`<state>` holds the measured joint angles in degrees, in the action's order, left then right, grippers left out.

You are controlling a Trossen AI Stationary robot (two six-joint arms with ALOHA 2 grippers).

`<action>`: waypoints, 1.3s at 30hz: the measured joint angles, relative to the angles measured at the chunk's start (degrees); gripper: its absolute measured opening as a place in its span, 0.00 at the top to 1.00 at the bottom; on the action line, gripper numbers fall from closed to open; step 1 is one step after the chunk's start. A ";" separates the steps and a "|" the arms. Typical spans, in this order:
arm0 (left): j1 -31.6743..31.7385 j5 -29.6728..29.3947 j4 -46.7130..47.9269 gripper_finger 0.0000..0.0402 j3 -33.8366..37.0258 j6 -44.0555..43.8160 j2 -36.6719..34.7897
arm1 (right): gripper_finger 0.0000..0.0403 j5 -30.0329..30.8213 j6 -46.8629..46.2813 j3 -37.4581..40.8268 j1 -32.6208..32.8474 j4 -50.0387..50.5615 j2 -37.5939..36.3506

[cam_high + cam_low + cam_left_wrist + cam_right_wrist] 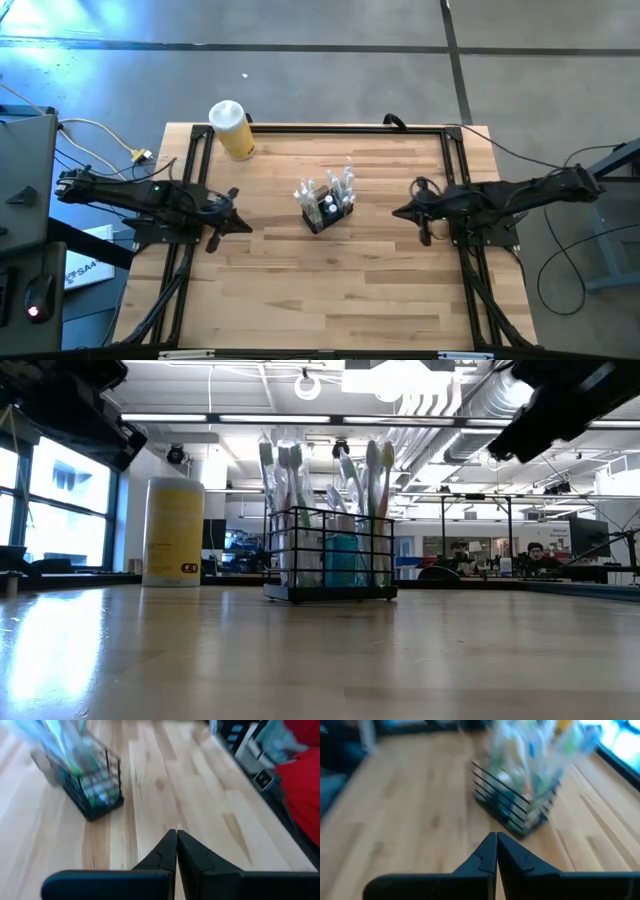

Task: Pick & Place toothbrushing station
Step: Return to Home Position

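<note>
Toothbrushing station (326,205): small black wire caddy, rectangular, sides of thin horizontal bars on a flat base. It stands upright near the middle of the table (350,300), slightly toward the far edge. Toothbrushes (330,475) stand in it, handles down and bristle heads up, pale and translucent, leaning apart. Something teal sits low inside; what it is cannot be made out.

Table is light wood planks, smooth, with a sheen in the low view, framed by black rails. A yellow jar (232,130) with a white lid, cylindrical, stands at the far left corner, well apart from the caddy.

Left gripper (243,225) hangs over the left side of the table, tips pointing at the caddy, fingers pressed together and holding nothing. Right gripper (398,212) mirrors it on the right side, fingers also pressed together, empty. Bare wood lies between each gripper and the caddy. The whole near half of the table is open.

Low view: the arms show only as dark shapes at the top corners, cut off by the frame. Both wrist views blur the caddy and brushes. A red shape (305,785) past the table edge is unreadable.
</note>
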<state>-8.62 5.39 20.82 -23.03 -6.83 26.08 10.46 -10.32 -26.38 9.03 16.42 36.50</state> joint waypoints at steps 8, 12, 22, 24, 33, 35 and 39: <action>-0.02 0.34 -4.11 1.00 6.33 0.57 -14.15 | 0.99 6.66 1.85 8.83 8.34 -7.84 -11.38; -0.02 0.07 -6.91 1.00 10.32 -0.01 -19.74 | 0.99 7.35 3.60 14.19 9.52 -15.18 -15.44; -0.02 -0.15 -11.80 1.00 18.15 0.38 -25.73 | 0.99 4.62 5.63 23.74 9.32 -27.97 -18.48; -0.02 -0.15 -11.93 1.00 18.37 0.37 -25.75 | 0.99 4.61 5.66 25.55 9.32 -30.61 -18.48; -0.02 1.29 -11.96 1.00 18.50 0.55 -25.74 | 0.99 -0.88 6.95 25.87 8.99 -30.85 -19.10; -0.02 1.44 -11.72 1.00 18.52 1.05 -25.74 | 0.99 -0.99 6.97 25.87 8.30 -30.62 -19.42; -0.02 3.29 -11.40 1.00 18.56 3.69 -25.74 | 0.99 -1.58 6.96 25.89 6.50 -29.32 -19.71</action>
<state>-8.64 8.68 9.42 -4.47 -3.15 0.34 8.88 -3.36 -0.49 15.53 -12.91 16.79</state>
